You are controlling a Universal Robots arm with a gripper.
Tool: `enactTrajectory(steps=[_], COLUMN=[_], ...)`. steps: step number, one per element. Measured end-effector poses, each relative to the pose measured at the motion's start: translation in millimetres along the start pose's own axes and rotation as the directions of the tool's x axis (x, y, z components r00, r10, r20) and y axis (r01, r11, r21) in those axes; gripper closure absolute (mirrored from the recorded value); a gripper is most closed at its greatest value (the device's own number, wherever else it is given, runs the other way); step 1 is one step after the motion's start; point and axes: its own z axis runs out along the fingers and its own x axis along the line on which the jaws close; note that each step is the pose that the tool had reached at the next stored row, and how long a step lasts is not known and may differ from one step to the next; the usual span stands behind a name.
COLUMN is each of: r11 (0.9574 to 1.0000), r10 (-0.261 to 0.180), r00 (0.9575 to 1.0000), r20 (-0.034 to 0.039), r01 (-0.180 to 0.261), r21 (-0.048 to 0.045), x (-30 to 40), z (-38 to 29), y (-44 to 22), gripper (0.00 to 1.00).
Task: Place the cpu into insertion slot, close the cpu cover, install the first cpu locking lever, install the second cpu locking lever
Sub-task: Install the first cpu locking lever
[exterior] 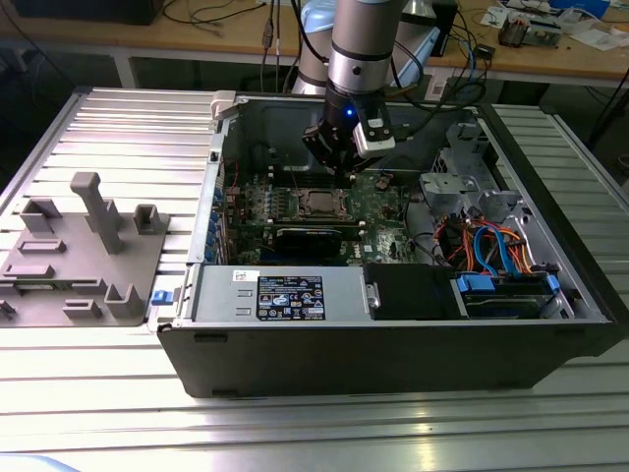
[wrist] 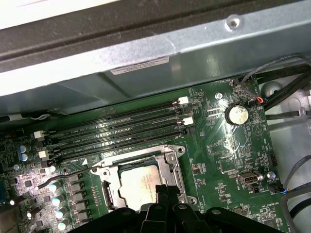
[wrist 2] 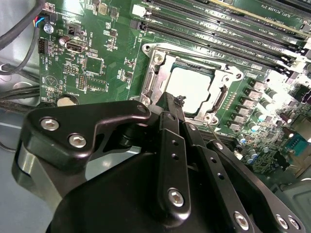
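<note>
Shows one cpu (wrist 2: 192,87), a flat square with a dull silver top, lying flat in the slot (wrist 2: 219,97) amid glossy green board (wrist 2: 112,63). Frames it with one cover (wrist 2: 156,60), a thin silvery metal plate with a square window, down over the chip's edges. Places the end effector (wrist 2: 171,99), matt black with bright screw heads, at the cover's edge in both wrist views, fingers drawn together on nothing. Cannot tell whether the tips touch the metal. Counts four long black memory slots (wrist: 112,121) beside the socket, one round silver coin cell (wrist: 236,114), and one thin dark wire lever (wrist: 68,174) running out from the cover's corner past a row of small cylindrical capacitors (wrist: 58,199). Puts the socket near the centre of the exterior view, under the arm (exterior: 359,49), inside one open case (exterior: 393,364) of black and grey sheet metal. Sets that case on a ribbed aluminium desk (exterior: 118,393), with one grey moulded plastic fixture (exterior: 88,246) at the exterior view's left and a bundle of blue and orange cables (exterior: 491,246) at the exterior view's right.
</note>
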Motion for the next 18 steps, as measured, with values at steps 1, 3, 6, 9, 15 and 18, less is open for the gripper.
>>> enactTrajectory(steps=[1,3,6,9,15,18], r11=[1.0000,1.0000,1.0000,1.0000,1.0000,1.0000], r10=[0.000,-0.001,-0.003,-0.005,-0.008,-0.009], r00=[1.0000,1.0000,1.0000,1.0000,1.0000,1.0000], r20=[0.0000,0.0000,0.0000,0.0000,0.0000,0.0000], r01=[0.000,0.001,0.003,0.005,0.008,0.009], r21=[-0.0001,0.0000,0.0000,0.0000,0.0000,0.0001], x=[0.0,0.0,0.0,0.0,0.0,0.0], z=[0.0,0.0,0.0,0.0,0.0,0.0], y=[0.0,0.0,0.0,0.0,0.0,0.0], gripper=[0.89,0.89,0.89,0.89,0.89,0.89])
